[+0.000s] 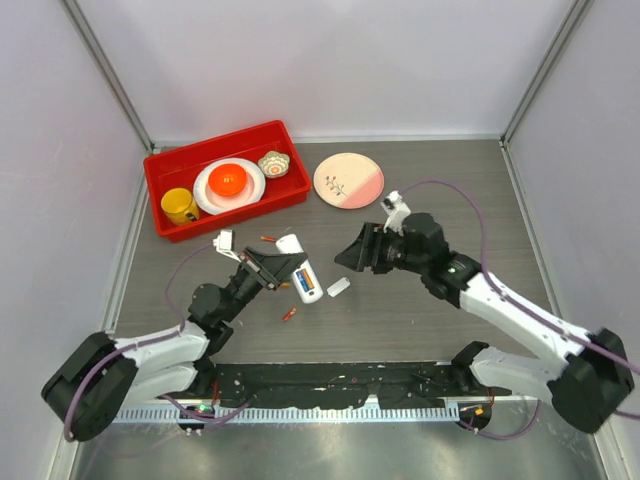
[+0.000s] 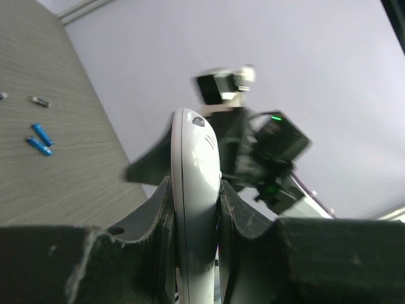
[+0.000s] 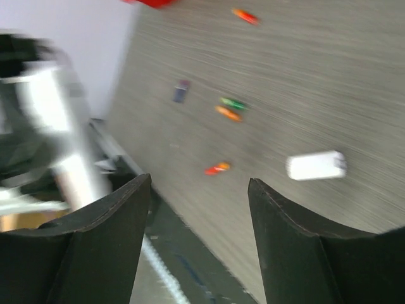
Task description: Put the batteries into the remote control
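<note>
From above, my left gripper (image 1: pixel 290 272) is clamped on the remote (image 1: pixel 309 283), which shows something blue and orange in its upturned face. A small white cover (image 1: pixel 339 287) lies on the tabletop (image 1: pixel 420 320) just past the remote, between it and my right gripper (image 1: pixel 347 256), which hangs spread with nothing in it. An orange battery (image 1: pixel 288 314) lies close to my left gripper on the near side, and a red battery (image 1: pixel 268 239) lies on its far side. In my left wrist view the remote (image 2: pixel 193 145) stands edge-on, pinched between both fingers (image 2: pixel 161 209); two blue batteries (image 2: pixel 39 139) lie together off to the left. My right wrist view is blurred. The fingers (image 3: pixel 114 228) are wide apart above the tabletop, with the cover (image 3: pixel 316 165) and an orange battery (image 3: pixel 217 168) beyond them. A green battery (image 3: pixel 233 102) lies farther off.
</note>
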Available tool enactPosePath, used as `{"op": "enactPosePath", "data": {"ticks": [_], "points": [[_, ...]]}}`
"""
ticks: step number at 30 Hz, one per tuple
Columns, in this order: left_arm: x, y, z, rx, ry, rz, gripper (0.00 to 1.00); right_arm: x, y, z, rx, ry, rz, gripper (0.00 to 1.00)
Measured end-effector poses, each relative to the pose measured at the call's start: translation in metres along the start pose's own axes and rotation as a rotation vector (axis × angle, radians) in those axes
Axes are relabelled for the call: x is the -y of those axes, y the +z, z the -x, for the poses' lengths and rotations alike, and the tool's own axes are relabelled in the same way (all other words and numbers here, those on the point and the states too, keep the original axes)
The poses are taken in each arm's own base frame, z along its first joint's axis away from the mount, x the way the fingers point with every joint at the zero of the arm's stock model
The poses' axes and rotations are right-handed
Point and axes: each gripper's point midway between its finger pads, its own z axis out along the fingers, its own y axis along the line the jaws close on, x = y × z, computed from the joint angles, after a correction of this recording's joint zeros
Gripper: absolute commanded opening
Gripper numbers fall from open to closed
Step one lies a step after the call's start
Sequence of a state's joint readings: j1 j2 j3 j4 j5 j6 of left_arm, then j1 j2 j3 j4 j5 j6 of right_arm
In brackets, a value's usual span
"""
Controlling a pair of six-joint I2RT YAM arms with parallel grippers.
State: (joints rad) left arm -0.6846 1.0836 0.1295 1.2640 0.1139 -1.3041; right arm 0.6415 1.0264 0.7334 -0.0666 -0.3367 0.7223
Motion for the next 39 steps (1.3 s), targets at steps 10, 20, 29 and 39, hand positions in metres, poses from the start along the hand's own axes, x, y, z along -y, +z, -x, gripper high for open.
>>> {"op": "enactPosePath", "data": {"ticks": [10,20,29,39], "points": [[0.046,-0.050,0.009,0.032,0.073,-0.106,0.00,0.102,0.030,-0.086,-0.320,-0.199,-0.401,0.39],[0.041,-0.072,0.021,0.103,0.112,-0.050,0.00,0.117,0.047,-0.124,-0.418,-0.282,-0.454,0.19],[0.000,-0.064,0.002,0.010,0.104,0.099,0.00,0.129,0.070,-0.132,-0.433,-0.295,-0.492,0.19],[-0.002,-0.062,0.000,-0.004,0.104,0.102,0.00,0.131,0.097,-0.115,-0.359,-0.315,-0.516,0.18]]}}
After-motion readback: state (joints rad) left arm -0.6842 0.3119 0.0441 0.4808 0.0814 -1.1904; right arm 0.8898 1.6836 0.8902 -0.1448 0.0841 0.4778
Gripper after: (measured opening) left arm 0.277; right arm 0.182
